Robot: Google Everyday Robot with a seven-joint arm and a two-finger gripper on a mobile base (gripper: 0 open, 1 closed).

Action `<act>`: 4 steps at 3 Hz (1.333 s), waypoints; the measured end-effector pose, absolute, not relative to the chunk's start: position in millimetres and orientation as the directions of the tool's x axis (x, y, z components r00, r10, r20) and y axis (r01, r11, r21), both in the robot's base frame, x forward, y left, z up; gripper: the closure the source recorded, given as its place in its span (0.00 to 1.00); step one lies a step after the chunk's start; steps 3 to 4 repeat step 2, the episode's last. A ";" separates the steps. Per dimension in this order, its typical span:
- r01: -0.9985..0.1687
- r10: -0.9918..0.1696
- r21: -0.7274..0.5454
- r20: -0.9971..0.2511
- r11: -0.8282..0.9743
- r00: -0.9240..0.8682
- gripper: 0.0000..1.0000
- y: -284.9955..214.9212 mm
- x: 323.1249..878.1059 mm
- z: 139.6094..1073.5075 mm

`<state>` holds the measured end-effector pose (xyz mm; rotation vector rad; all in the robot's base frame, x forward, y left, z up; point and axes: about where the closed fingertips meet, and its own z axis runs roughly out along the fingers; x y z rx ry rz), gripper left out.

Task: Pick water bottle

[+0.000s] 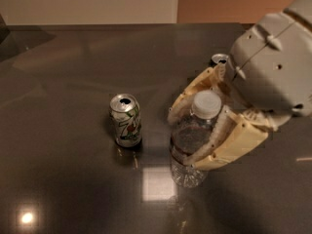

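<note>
Pincer [184, 139] clamps water bottle [191, 130], arm angled in from right.

pincer [185, 139] clamps the water bottle [187, 172], one finger each side, just below its white cap [206, 104]. 7UP can [126, 120] upright, left of bottle, apart. Behind bottle: dark can [220, 59], mostly hidden. Glossy tabletop [63, 72].

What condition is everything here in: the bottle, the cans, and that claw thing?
water bottle: upright, white cap on, clamped between the jaws.
gripper: around the bottle's middle, jaws shut on it.
7UP can: upright, top opened, standing free to the left of the bottle.
dark can: mostly hidden behind the gripper; only its top shows.
</note>
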<state>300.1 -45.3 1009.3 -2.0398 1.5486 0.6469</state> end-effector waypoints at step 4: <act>-0.957 -0.726 -0.164 -0.624 -0.240 0.289 1.00 -38.8 320.9 1069.9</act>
